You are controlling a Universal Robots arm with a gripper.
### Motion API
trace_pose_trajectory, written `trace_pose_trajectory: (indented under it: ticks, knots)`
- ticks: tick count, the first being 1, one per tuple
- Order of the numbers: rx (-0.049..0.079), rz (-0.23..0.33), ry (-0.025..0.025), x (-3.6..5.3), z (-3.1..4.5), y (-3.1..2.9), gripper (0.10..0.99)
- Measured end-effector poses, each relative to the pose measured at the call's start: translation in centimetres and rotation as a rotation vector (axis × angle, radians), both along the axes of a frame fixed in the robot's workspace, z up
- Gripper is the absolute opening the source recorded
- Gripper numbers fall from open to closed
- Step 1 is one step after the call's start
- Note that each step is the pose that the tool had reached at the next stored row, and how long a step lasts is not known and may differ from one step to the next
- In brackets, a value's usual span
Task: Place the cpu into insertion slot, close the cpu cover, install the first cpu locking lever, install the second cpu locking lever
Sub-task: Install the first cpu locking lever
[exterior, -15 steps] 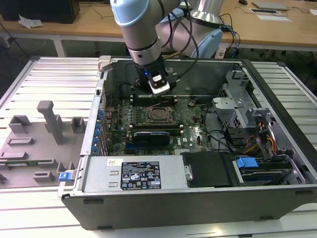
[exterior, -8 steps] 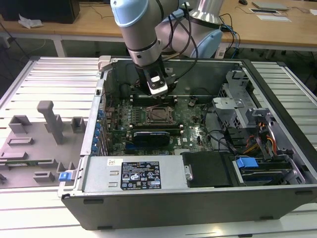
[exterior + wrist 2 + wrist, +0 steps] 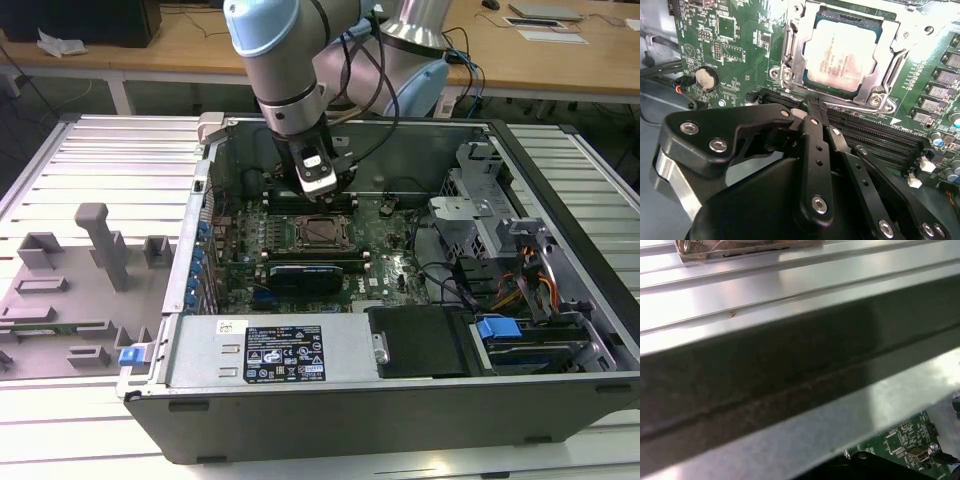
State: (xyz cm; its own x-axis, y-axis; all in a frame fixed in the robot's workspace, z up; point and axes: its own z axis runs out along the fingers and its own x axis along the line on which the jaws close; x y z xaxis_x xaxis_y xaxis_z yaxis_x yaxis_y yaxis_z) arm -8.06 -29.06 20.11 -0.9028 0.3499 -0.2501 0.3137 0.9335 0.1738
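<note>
Illegible label (image 3: 285, 352) on silver metal box (image 3: 200, 345)

- The arm (image 3: 290, 70) is showing round silver-grey tube sections, with pale blue caps covering its joints.
- Thin black cables (image 3: 383, 70) are looping along the outside of the arm.
- In the second wrist view, the gripper (image 3: 811, 107) is showing matte black linked bars and plates.
- Silver screws (image 3: 819, 204) are dotting those bars, and a polished silver ring (image 3: 670, 175) is edging the black housing.

We see a ribbed silver counter (image 3: 110, 150) under even light. Behind it run pale wooden desks (image 3: 170, 50), one bearing white papers (image 3: 552, 35). Grey moulded holders (image 3: 105, 245) stand at the exterior view's left.
</note>
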Motion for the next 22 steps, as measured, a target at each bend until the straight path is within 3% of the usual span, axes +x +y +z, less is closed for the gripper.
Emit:
trace_pose_trajectory:
  ticks: [7,11,22]
  knots:
    - [-0.006,-0.030,0.0002,0.11,-0.34,0.02,0.106]
    - [-0.007,-0.043,0.0001,0.65,-0.44,0.02,0.106]
    - [-0.002,-0.045,-0.0001,0.73,-0.44,0.01,0.106]
